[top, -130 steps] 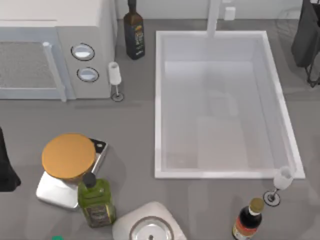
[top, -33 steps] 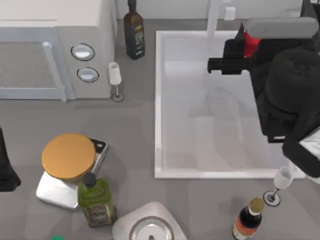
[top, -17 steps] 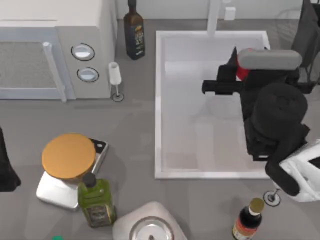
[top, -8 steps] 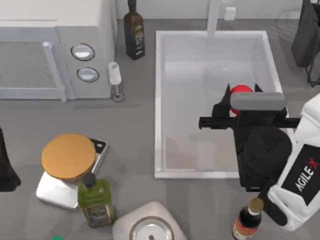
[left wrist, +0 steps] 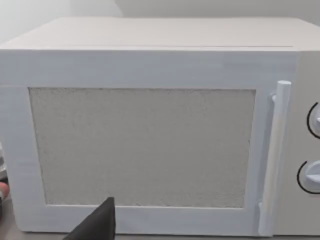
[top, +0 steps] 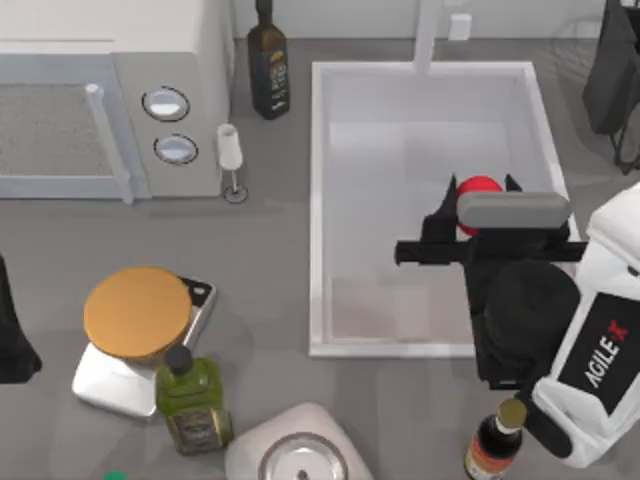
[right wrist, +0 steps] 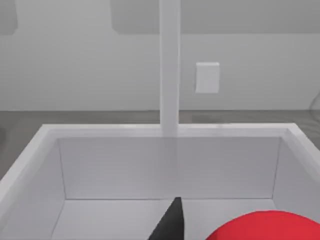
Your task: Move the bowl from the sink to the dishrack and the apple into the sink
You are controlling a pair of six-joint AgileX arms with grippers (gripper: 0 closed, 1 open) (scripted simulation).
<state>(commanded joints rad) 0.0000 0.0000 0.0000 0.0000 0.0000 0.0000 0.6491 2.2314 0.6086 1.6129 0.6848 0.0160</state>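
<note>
The red apple [top: 478,196] is held above the white sink [top: 320,200], toward its right side. My right gripper [top: 481,186] straddles the apple and is closed on it. In the right wrist view a strip of pale sink floor shows between the tip of one dark finger [right wrist: 171,221] and the apple [right wrist: 260,230]. The sink's far wall [right wrist: 170,165] and a white faucet column [right wrist: 169,65] stand behind them. My left arm [top: 12,340] is parked at the table's left edge, facing the microwave. The bowl is out of view. A dark rack-like object [top: 612,75] stands at the back right.
A white microwave [top: 110,100] with two knobs fills the back left. Near it stand a dark bottle [top: 268,65] and a small glass [top: 230,155]. At the front are an orange-lidded container [top: 137,312] on a scale, a green bottle [top: 192,400], a round appliance [top: 298,455] and a sauce bottle [top: 497,440].
My right arm carried the apple from the back right of the sink toward its front right. In the last half second it shifted slightly forward and its fingers stayed closed on the apple.
</note>
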